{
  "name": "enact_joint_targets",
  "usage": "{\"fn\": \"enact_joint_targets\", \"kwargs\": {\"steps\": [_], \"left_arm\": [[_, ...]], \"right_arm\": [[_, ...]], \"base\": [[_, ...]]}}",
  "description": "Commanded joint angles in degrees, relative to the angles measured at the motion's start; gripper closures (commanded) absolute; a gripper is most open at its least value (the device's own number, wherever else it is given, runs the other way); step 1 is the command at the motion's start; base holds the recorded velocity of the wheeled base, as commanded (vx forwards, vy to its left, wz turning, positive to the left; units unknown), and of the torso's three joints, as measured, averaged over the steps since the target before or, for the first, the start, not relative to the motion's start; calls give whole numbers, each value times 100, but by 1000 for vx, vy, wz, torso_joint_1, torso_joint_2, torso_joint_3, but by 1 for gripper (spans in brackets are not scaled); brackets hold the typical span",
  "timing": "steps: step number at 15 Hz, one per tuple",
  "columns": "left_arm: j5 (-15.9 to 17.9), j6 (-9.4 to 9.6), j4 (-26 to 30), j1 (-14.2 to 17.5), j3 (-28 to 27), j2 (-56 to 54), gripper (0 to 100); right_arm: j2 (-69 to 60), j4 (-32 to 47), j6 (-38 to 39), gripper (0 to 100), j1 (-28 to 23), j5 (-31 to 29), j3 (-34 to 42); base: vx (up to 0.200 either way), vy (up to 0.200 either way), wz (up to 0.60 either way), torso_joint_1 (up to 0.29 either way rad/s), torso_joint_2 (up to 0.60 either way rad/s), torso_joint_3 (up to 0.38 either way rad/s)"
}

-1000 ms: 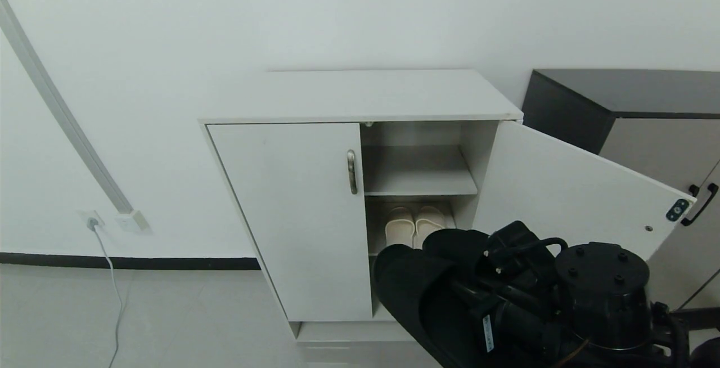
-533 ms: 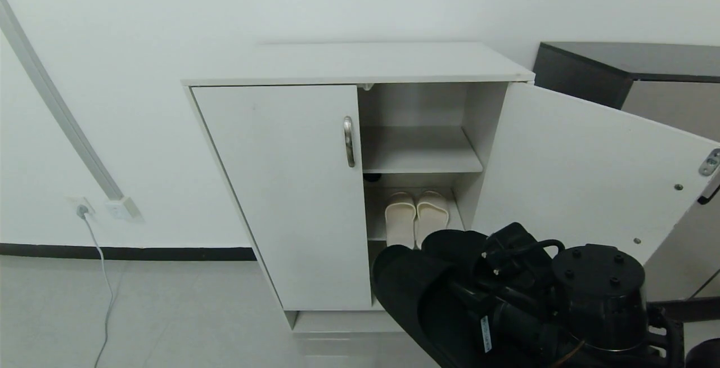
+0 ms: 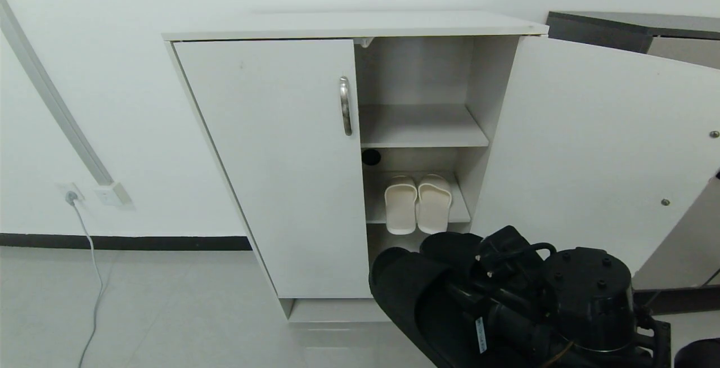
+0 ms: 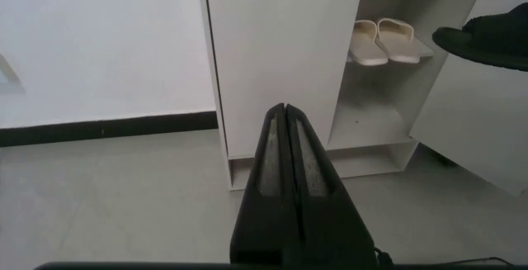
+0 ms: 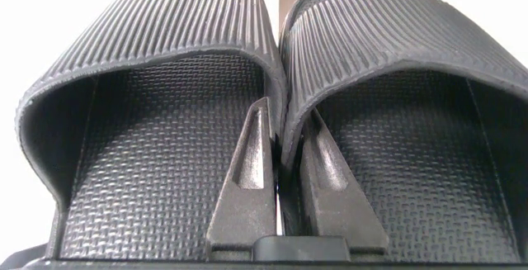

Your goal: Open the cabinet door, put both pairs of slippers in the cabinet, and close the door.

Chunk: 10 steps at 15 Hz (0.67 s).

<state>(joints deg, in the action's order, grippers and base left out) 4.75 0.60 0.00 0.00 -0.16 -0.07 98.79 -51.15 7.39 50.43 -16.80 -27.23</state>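
Observation:
The white cabinet [image 3: 349,25] stands against the wall with its right door [image 3: 585,148] swung open and its left door [image 3: 275,165] closed. A pair of cream slippers [image 3: 417,202] lies on the middle shelf, also visible as the cream slippers [image 4: 386,40] in the left wrist view. My right gripper [image 5: 280,130] is shut on the inner edges of the pair of black slippers [image 3: 419,289], held side by side in front of the cabinet's lower opening. My left gripper [image 4: 285,109] is shut and empty, low above the floor facing the cabinet.
A dark cabinet [image 3: 630,27] stands to the right behind the open door. A wall socket with a cable [image 3: 70,196] is at the left. The top shelf [image 3: 419,126] and the bottom compartment [image 4: 371,130] hold nothing. Grey floor [image 3: 140,312] lies in front.
The head view has shifted: the cabinet now sits higher and larger in the picture, showing more of its inside. The right gripper keeps its hold on the black slippers.

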Motion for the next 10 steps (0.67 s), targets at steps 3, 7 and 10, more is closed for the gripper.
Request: {"fn": "enact_joint_targets", "kwargs": {"steps": [3,7,10], "left_arm": [[-1,2,0,9,-2,7,100],[-1,2,0,0,-2,7,100],[-1,2,0,0,-2,7,100]], "right_arm": [[193,-62,0,100,2,19,-36],[1063,-536,79,100,81,-913,-660],[1371,325,738,100,134,-1502,-1399]], "base": [[0,0,0,0,57,52],[0,0,0,0,0,0],[0,0,0,0,0,0]]}}
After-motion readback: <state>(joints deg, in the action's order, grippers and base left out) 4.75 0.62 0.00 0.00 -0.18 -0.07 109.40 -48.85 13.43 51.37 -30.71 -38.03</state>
